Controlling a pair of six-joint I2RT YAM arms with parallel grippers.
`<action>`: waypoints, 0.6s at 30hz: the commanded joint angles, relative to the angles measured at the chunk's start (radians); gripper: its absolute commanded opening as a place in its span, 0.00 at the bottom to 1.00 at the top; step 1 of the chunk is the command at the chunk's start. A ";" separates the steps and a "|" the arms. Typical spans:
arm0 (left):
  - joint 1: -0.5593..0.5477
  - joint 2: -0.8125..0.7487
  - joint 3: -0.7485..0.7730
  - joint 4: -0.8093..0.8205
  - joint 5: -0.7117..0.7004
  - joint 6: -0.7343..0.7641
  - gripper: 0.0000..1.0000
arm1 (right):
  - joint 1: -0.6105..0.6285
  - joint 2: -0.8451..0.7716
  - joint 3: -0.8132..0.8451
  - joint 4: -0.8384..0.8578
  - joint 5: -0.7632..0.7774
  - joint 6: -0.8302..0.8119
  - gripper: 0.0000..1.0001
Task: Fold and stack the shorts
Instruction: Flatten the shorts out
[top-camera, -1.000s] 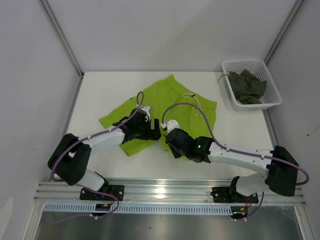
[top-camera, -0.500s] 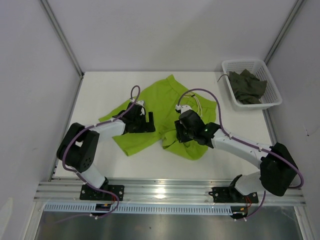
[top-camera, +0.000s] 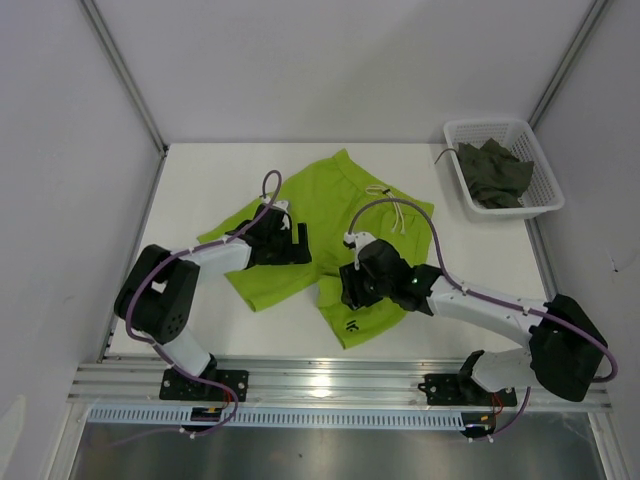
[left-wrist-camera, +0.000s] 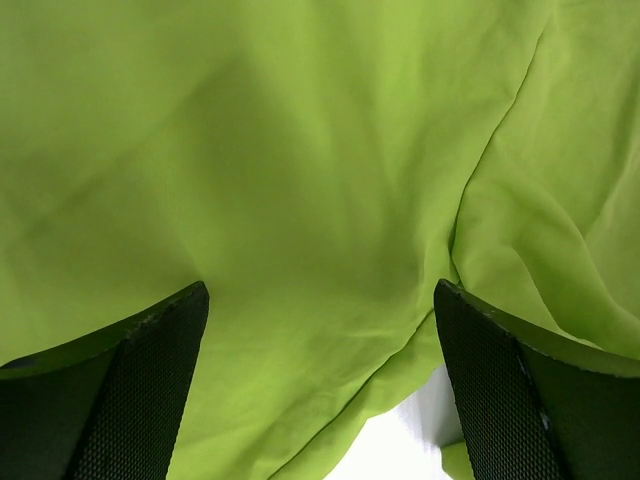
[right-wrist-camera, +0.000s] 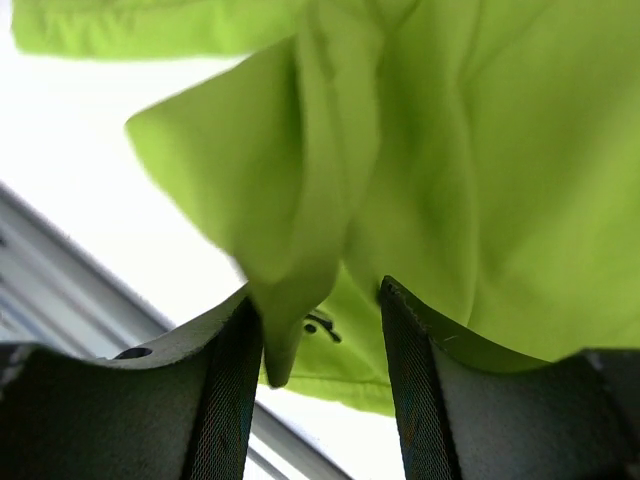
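The lime green shorts (top-camera: 340, 195) lie spread over the middle of the white table (top-camera: 200, 190), waistband far, legs toward me. My left gripper (top-camera: 298, 245) rests low over their left leg, wide open, with smooth green cloth (left-wrist-camera: 300, 150) under its fingers (left-wrist-camera: 150, 380) and nothing pinched. My right gripper (top-camera: 347, 290) is over the right leg, jaws apart. A loose fold of green cloth (right-wrist-camera: 290, 230) hangs between them against the left finger (right-wrist-camera: 215, 400). The dark olive-grey shorts (top-camera: 498, 172) lie crumpled in the basket.
The white mesh basket (top-camera: 520, 212) stands at the table's far right corner. A metal rail (top-camera: 340, 385) runs along the near edge, just beyond the hem of the right leg. White walls close in the left, right and back sides.
My right gripper has gone from shut to open, and the right leg's hem now lies flat toward the near edge. My left gripper drew back to the left and stayed open.
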 joint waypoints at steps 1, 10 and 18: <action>0.007 0.018 0.038 0.001 0.002 0.022 0.96 | 0.037 -0.067 -0.042 0.048 -0.017 -0.012 0.52; 0.112 0.089 0.115 -0.045 -0.012 0.031 0.96 | 0.262 0.017 0.021 0.024 -0.091 -0.099 0.55; 0.211 0.186 0.213 -0.061 0.008 0.045 0.96 | 0.287 -0.021 0.047 0.017 -0.044 -0.046 0.61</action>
